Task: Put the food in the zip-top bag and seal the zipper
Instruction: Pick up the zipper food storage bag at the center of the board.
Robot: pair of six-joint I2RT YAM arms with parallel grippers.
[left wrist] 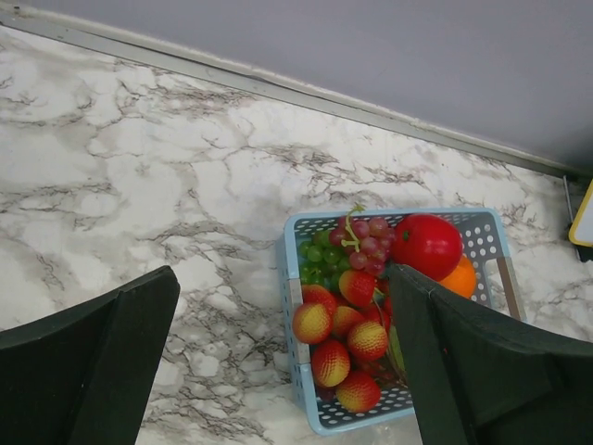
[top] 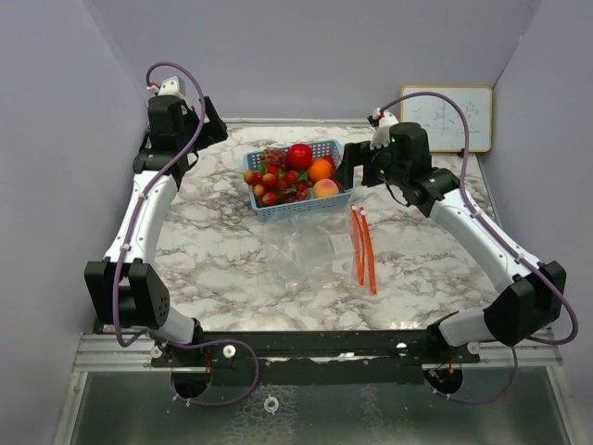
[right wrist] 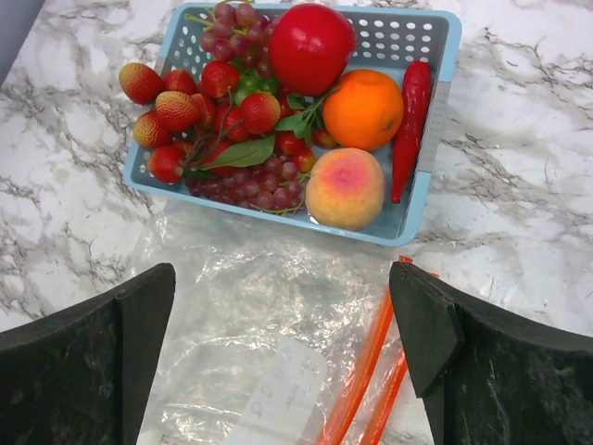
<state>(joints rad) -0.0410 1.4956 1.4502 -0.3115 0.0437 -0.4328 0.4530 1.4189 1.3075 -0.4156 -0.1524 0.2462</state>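
Note:
The food lies in a blue lattice basket (top: 262, 206): a red apple (top: 299, 155), orange (top: 321, 170), peach (top: 325, 188), purple grapes (right wrist: 264, 176) and strawberries (left wrist: 331, 362). The clear zip-top bag (top: 306, 250) lies flat on the table just in front of the basket, its orange-red zipper (top: 364, 248) at its right side and a white label (right wrist: 278, 389) on it. My left gripper (top: 209, 132) is open and empty, hovering left of the basket. My right gripper (top: 352, 167) is open and empty, hovering at the basket's right end above the bag (right wrist: 250, 324).
A small whiteboard (top: 451, 118) leans on the back wall at the right. The marble table (top: 213, 260) is walled on three sides. A long red chilli (right wrist: 412, 130) lies along the basket's right side.

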